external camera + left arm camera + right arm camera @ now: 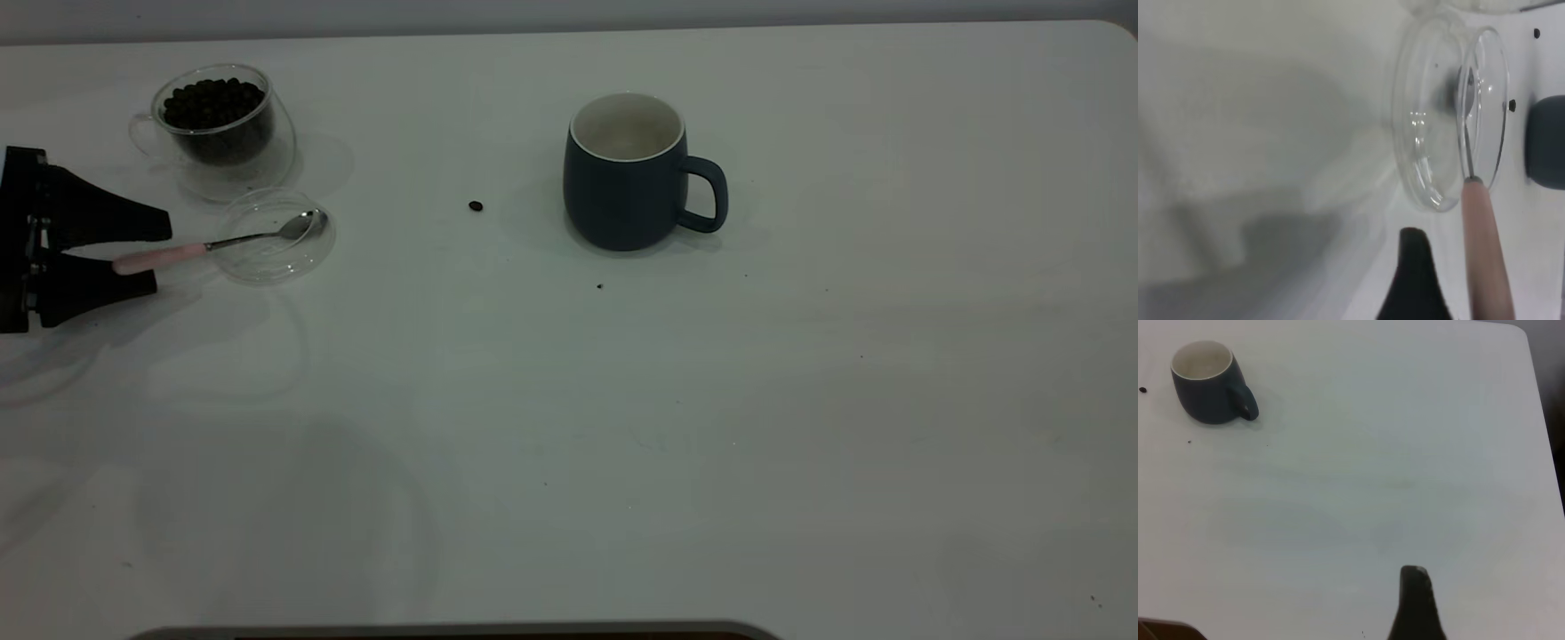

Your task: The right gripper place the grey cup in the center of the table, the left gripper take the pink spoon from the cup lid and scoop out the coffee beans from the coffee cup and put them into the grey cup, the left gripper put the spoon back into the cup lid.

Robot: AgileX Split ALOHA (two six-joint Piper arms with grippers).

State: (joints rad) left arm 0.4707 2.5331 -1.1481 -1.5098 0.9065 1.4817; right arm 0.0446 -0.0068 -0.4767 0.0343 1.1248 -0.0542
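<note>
the grey cup (629, 178) stands upright near the middle of the table (800, 400), handle pointing toward the right arm's side, and looks empty; a single stray bean (476, 206) lies on the table between it and the cup lid (276, 238). the pink spoon (213, 246) rests with its metal bowl inside the lid and its pink handle sticking out over the rim toward the left gripper (133, 258). the left gripper's fingers are spread, one on each side of the handle's end, no longer pinching it. the coffee cup (218, 124), heaped with coffee beans (213, 102), sits just behind the lid. the spoon looks light, stiff and thin, and its smooth handle could roll or pivot in the jaws; a grasp across the pink part, a little in from its end, seems best for keeping the bowl level when scooping. the lid is light and clear and could easily slide if nudged. only one finger of the right gripper (1417, 603) shows, well apart from the cup, so i cannot tell whether its fingers are spread.
</note>
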